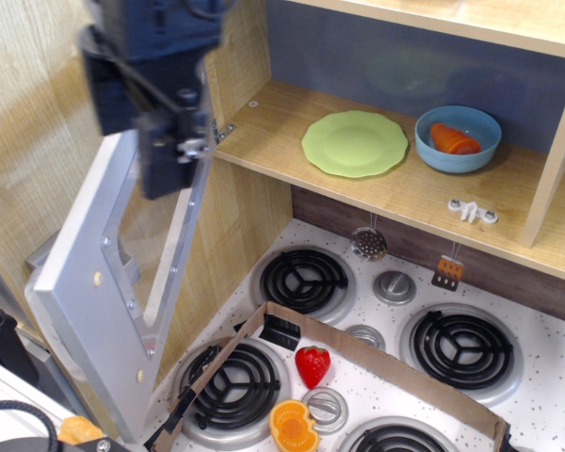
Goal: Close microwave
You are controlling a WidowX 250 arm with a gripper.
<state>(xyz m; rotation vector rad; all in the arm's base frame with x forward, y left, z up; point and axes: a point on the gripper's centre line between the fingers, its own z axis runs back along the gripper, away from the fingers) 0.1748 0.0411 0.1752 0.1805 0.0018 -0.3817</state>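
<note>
Fingers of the gripper (160,160) hang down dark and blurred at about ten o'clock in the view, and whether they are wide or narrow I cannot tell, since motion smears them together. They sit in front of the upper part of the microwave door (104,311), which stands swung wide open toward eight o'clock, its clear window facing the compartment. That placement makes sense for a push: from the door's outer side the arm could sweep it toward three o'clock over the shelf (264,141), where a green plate (355,143) and blue bowl (458,137) rest well inside, clear of the door's swing.
</note>
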